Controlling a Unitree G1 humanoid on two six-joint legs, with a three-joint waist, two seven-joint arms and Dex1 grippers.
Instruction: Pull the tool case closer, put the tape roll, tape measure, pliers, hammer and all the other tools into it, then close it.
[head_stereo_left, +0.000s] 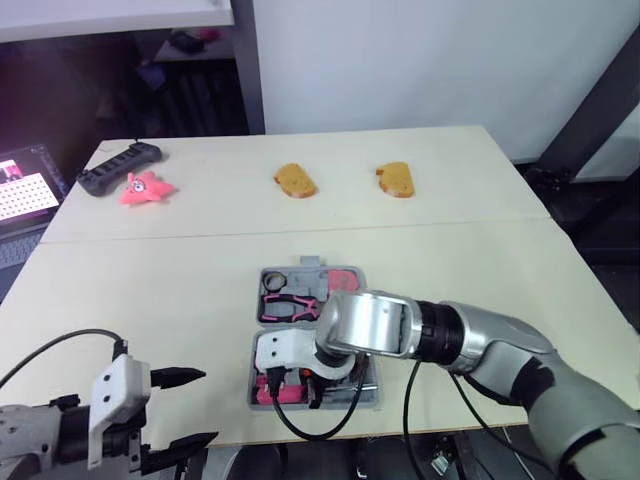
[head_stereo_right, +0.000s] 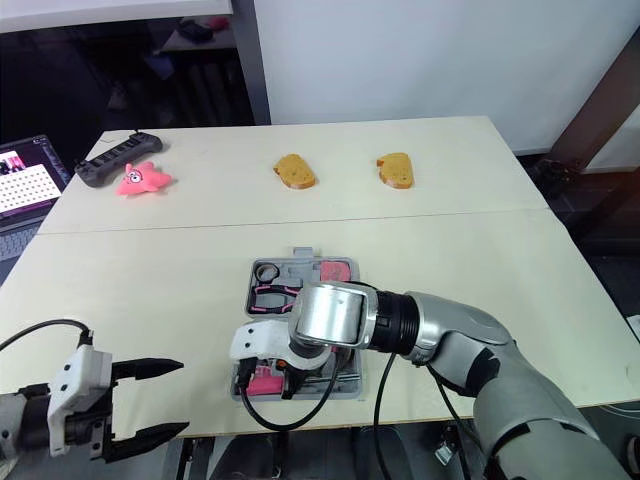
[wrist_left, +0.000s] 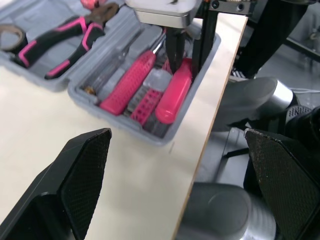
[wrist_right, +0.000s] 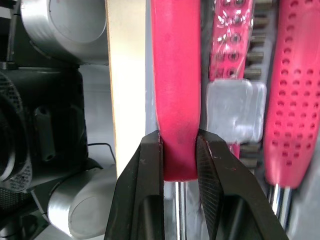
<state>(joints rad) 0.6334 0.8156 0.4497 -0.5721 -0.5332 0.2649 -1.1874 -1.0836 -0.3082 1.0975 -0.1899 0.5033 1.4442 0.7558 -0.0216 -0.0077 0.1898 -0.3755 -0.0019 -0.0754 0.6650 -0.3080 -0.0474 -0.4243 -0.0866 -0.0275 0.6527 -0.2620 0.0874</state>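
1. The tool case (wrist_left: 122, 127) lies open at the near edge of the table (head_stereo_left: 150, 290), about the middle, both halves facing up. The pliers (head_stereo_left: 290, 305) and tape roll (head_stereo_right: 266, 271) sit in the far half.
2. The right gripper (wrist_right: 179, 145) reaches down into the near half, jaws drawn narrow on a pink handle (wrist_right: 175, 75) in the row closest to the table edge (hammer or screwdriver, I can't say from here).
3. The next move turns on how that handle lies. Its long axis runs side to side along the table's near edge, and the jaws pinch straight across it, at the end where bare metal shaft begins. If it is seated, I'd judge the fingers need only part and rise straight up, since other handles lie just beside it.
4. The left gripper (head_stereo_left: 205, 407) hangs off the near-left edge of the table, jaws wide and holding nothing, well apart from the case. The right arm is plainly the nearer one.
5. The right wrist view shows the pinch itself and the table edge running parallel to the handle. The left wrist view adds the whole row of pink handles lying side by side, with the pliers beyond. Neither settles whether the handle rests fully in its slot.
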